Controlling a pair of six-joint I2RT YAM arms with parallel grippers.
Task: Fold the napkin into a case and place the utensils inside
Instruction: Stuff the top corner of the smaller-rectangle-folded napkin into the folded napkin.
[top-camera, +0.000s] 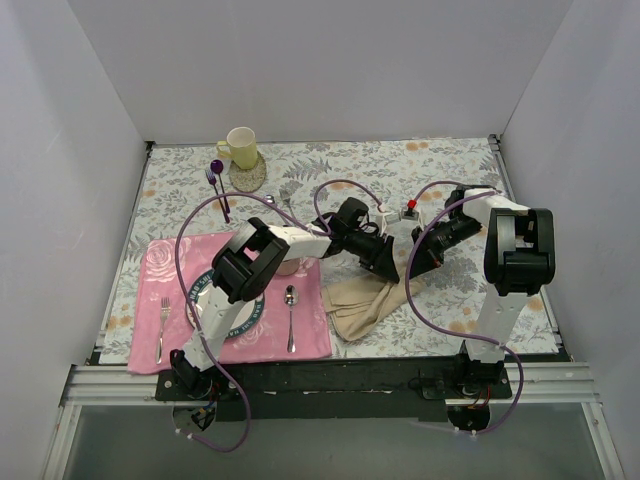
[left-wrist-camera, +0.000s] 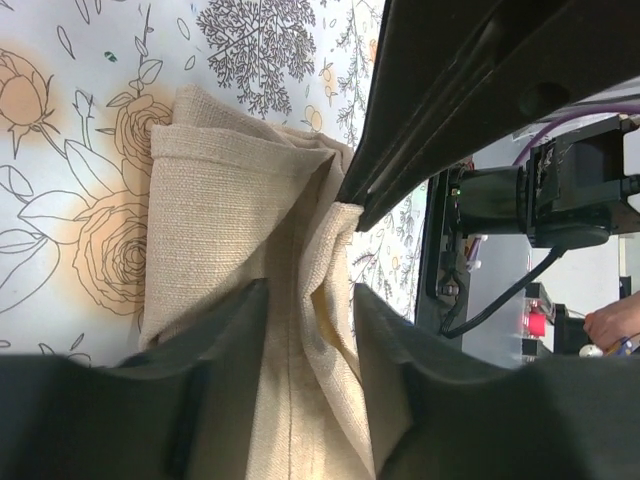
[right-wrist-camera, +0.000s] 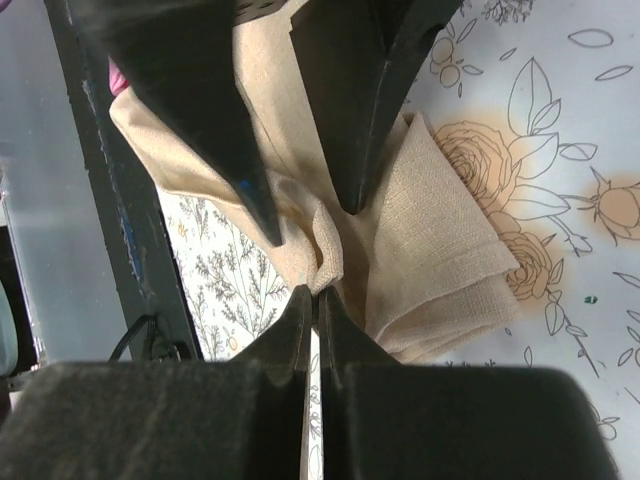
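At the near left of the tabletop (top-camera: 330, 165) lies a pink placemat (top-camera: 160, 270) with a plate (top-camera: 245, 318) on it. The left arm hides most of the plate, so what it carries cannot be told. A small silver fork (top-camera: 160, 325) lies on the mat left of the plate and a small silver spoon (top-camera: 290, 310) lies on the mat to its right, both apart from the cloth. Just right of the placemat, the beige napkin (top-camera: 360, 305) lies on the tabletop in loose, bunched layers, with one folded end squared off and a ridge raised along its middle. The left hand (top-camera: 390, 273) is over that ridge with its fingers (left-wrist-camera: 220, 350) spread apart, one on each side of the raised cloth, and the tips pressing on the fabric. The right hand (top-camera: 416, 270) meets it from the right side. Its fingers (right-wrist-camera: 290, 330) are closed together and pinch a small puckered fold of the napkin at its edge, near the left hand's tips. Farther back on the left, a purple-handled utensil (top-camera: 216, 185) lies on the tabletop. Beyond it a pale yellow mug (top-camera: 240, 147) stands on a round coaster (top-camera: 248, 178); what the mug holds cannot be seen.
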